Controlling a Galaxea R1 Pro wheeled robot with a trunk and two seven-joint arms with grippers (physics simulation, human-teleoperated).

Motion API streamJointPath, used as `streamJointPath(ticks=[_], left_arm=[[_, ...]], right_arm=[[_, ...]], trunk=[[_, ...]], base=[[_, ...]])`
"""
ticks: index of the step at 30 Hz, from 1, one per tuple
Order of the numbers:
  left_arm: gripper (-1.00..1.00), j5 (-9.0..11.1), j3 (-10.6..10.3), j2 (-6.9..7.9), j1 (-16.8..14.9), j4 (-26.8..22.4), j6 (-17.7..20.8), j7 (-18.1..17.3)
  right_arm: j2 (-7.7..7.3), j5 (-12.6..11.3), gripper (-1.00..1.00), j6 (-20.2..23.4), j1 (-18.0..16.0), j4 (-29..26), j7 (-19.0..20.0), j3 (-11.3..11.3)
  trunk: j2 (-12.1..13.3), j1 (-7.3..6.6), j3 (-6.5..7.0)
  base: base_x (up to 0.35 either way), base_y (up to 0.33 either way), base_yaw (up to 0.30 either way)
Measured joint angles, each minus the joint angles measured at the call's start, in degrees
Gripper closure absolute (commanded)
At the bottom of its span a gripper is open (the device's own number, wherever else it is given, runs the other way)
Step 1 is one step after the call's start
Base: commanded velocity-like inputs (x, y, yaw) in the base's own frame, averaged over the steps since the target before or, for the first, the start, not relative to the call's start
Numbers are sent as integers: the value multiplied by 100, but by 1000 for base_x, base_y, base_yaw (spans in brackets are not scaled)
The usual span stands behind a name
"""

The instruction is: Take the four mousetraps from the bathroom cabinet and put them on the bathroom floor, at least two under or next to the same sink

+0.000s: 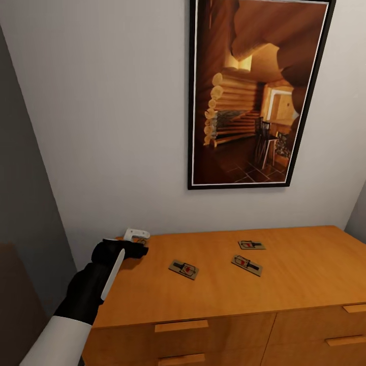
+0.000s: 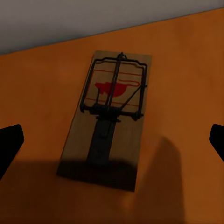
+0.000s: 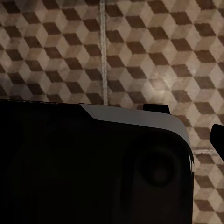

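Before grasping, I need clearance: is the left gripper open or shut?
Open: left gripper fingertips stand wide apart, flat brown wooden mousetrap between them.

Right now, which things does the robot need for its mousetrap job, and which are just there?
For the job:
- mousetraps on the cabinet top: one, another, a third
- the mousetrap between the left gripper and its open jaws
- bathroom floor, where they must go

Just there:
- framed picture on the wall
- grey wall
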Motion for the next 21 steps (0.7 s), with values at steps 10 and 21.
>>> streamJointPath(ticks=[10,21], left_arm=[[-100,-7,0,0,-2,104,-6,0],[-100,-8,0,0,1,127,-8,0]], right_arm=[[0,0,-100,0,0,0,0,0],[0,0,-100,0,0,0,0,0]], trunk=[[0,0,0],[0,0,0]], base=[[0,0,0],[0,0,0]])
